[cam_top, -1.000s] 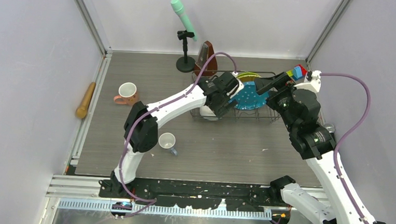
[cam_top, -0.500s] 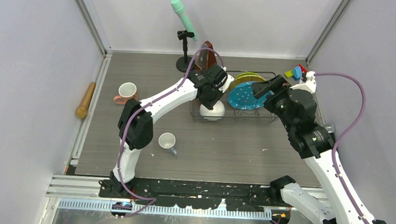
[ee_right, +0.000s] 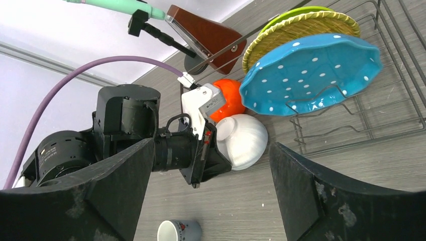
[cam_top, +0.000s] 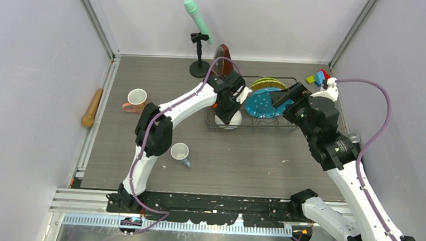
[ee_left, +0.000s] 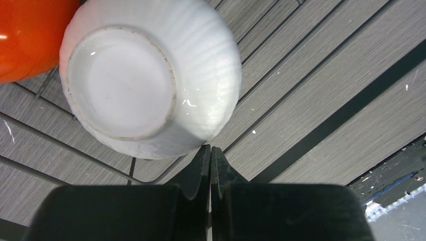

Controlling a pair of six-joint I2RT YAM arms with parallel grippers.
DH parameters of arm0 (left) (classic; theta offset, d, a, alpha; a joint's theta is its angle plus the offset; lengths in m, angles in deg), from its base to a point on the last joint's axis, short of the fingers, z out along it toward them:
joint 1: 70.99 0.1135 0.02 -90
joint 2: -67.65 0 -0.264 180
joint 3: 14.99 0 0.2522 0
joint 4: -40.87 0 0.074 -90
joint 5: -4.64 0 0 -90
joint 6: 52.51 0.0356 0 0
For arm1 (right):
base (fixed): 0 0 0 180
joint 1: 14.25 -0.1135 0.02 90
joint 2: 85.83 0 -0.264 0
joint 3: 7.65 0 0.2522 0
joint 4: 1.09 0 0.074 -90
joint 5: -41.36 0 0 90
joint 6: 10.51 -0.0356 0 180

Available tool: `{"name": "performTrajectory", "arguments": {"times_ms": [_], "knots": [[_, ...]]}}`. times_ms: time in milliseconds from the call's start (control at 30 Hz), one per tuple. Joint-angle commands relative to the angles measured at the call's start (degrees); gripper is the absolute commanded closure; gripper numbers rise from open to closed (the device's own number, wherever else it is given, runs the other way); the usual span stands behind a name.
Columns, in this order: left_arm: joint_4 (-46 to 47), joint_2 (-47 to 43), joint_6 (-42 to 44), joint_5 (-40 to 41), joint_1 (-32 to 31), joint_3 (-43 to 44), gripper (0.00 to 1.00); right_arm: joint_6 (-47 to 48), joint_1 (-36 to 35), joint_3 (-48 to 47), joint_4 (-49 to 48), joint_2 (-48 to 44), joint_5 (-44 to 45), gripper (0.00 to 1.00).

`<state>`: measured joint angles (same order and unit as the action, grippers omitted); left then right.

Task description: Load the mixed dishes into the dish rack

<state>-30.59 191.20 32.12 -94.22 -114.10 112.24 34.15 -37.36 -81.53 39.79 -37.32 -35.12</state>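
Brown metronome at 12 o'clock on gray wood-grain table. Mint-green microphone on black stand just beside it, at its 9 o'clock. Wooden rolling pin at table's 9 o'clock edge.

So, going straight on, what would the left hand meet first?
Likely the upturned white ribbed bowl, just past the shut left hand; depth is unclear, perhaps the dark wire rack.
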Motion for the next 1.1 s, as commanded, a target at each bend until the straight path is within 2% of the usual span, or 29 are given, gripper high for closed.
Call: {"name": "performTrajectory", "arguments": {"times_ms": [0, 333, 767, 867, 1067], "knots": [[0.7, 2.1, -0.1, 4.5, 1.1, 1.4, 1.00, 0.9, 0.2, 0.2, -0.8, 0.4, -0.5, 0.10], [9.0, 3.4, -3.7, -3.5, 1.1, -0.7, 1.00, 1.0, 0.2, 1.6, -0.4, 2.0, -4.4, 0.09], [17.3, 7.2, -4.4, -4.3, 1.1, -0.6, 1.00, 1.5, 0.2, 1.0, -0.1, 1.3, -4.2, 0.09], [17.6, 5.1, -4.9, -5.9, 1.1, -1.7, 1.00, 1.8, 0.2, 0.8, 0.1, 1.3, -4.5, 0.09], [17.2, -4.3, -4.8, -4.0, 1.1, -7.0, 0.99, 2.0, 0.2, 0.4, 0.4, 2.2, -5.7, 0.07]]}}
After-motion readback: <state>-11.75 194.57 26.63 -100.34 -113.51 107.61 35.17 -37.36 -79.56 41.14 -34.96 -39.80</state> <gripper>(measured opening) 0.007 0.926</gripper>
